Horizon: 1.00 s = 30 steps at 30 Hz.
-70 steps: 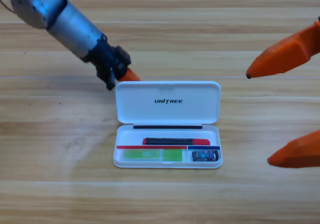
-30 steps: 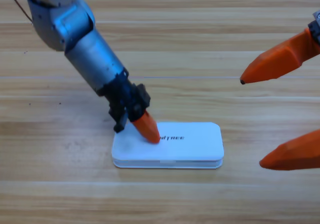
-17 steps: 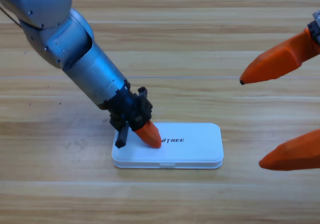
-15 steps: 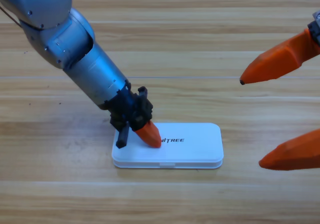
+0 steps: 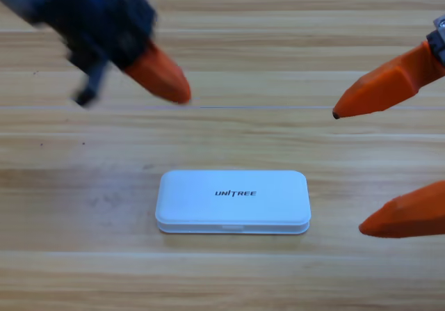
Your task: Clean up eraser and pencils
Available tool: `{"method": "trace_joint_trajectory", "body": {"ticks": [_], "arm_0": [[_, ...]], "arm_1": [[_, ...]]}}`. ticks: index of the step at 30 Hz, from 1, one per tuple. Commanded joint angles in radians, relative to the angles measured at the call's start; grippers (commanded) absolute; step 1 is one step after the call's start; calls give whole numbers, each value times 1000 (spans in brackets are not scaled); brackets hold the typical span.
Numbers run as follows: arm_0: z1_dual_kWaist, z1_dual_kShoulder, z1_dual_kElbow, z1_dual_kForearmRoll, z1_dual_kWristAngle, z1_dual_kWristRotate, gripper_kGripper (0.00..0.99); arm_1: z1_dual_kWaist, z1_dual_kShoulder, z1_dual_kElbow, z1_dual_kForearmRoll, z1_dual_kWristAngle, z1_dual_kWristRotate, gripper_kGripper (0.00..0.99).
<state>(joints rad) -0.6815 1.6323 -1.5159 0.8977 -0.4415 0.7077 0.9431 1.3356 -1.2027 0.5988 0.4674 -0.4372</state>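
A wooden table point(image 5: 229, 276) fills the view, its planks running across. Half a second ago the left gripper's orange tip pressed on the lid of the white case; it is now raised and drawn back to the upper left, blurred by motion and well clear of the case point(image 5: 233, 201). The left gripper point(image 5: 156, 78) shows one orange jaw pointing down and to the right; whether it is open cannot be told, and it holds nothing visible. The right gripper point(image 5: 361, 168) waits at the right edge as before, its two orange jaws spread wide apart and empty, the case lying to the left of them. The case is closed flat, so the eraser and pencils are out of sight.
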Motion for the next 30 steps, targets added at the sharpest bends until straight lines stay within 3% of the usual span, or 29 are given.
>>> {"method": "trace_joint_trajectory", "body": {"ticks": [1, 11, 15, 16, 17, 18, 19, 23, 30], "arm_0": [[-53, -127, -20, 69, -59, -34, 0], [-118, -164, 25, 93, -80, -65, 0], [-116, -163, 46, 93, -79, -31, 0], [-115, -172, 62, 92, -68, -22, 333], [-115, -178, 69, 90, -52, -5, 744], [-113, -186, 75, 89, -39, 1, 942], [-115, -183, 77, 89, -43, -5, 986], [-115, -154, 68, 87, -68, -100, 990], [-115, -154, 77, 87, -69, -102, 990]], "arm_1": [[19, 48, 29, -11, 5, 5, 990], [19, 48, 29, -11, 5, 6, 990], [19, 48, 29, -11, 5, 6, 990], [19, 48, 29, -11, 5, 8, 990], [19, 48, 29, -11, 5, 8, 990], [19, 48, 29, -11, 5, 8, 990], [19, 48, 29, -11, 5, 8, 990], [19, 48, 28, -11, 5, 9, 990], [19, 48, 28, -11, 5, 9, 990]]}}
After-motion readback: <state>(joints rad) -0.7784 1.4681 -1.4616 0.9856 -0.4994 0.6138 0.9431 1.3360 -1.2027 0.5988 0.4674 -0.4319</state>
